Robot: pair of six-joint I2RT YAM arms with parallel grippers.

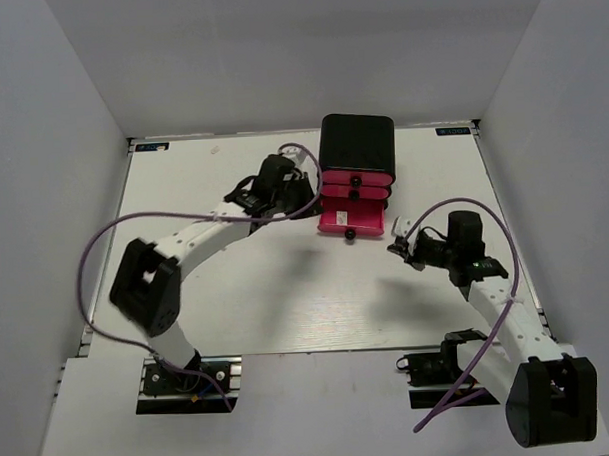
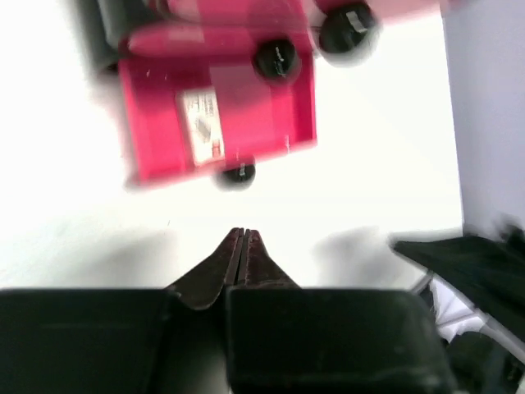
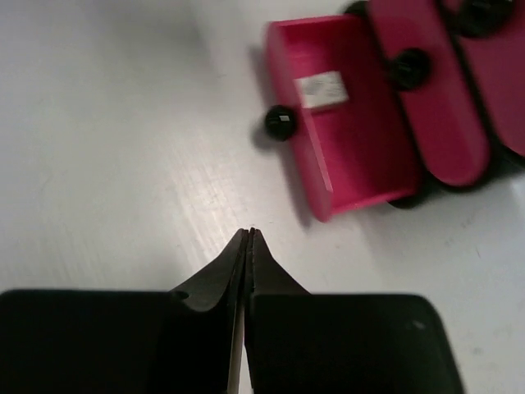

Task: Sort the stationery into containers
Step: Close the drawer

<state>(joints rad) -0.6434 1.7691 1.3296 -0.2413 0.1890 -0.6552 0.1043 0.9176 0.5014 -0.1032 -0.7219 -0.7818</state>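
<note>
The left pincer [image 2: 242, 244] is pressed together, pinching nothing, and hangs over the table [image 1: 287, 299] just left of the drawers' fronts. The right pincer [image 3: 250, 242] is also pressed together and empty, near the right-hand front corner of the bottom drawer [image 3: 361, 139].

That pink drawer is pulled out toward the near edge of the table, its black knob [image 3: 281, 121] facing the arms. A whitish block [image 3: 320, 89] lies flat on its floor, close to the front wall. Behind it the upper two drawers [image 3: 447, 90] sit pushed in, each with a black knob. All three are set in a black rounded cabinet [image 1: 357, 141], which stands at the table's far edge, slightly right of its middle.
</note>
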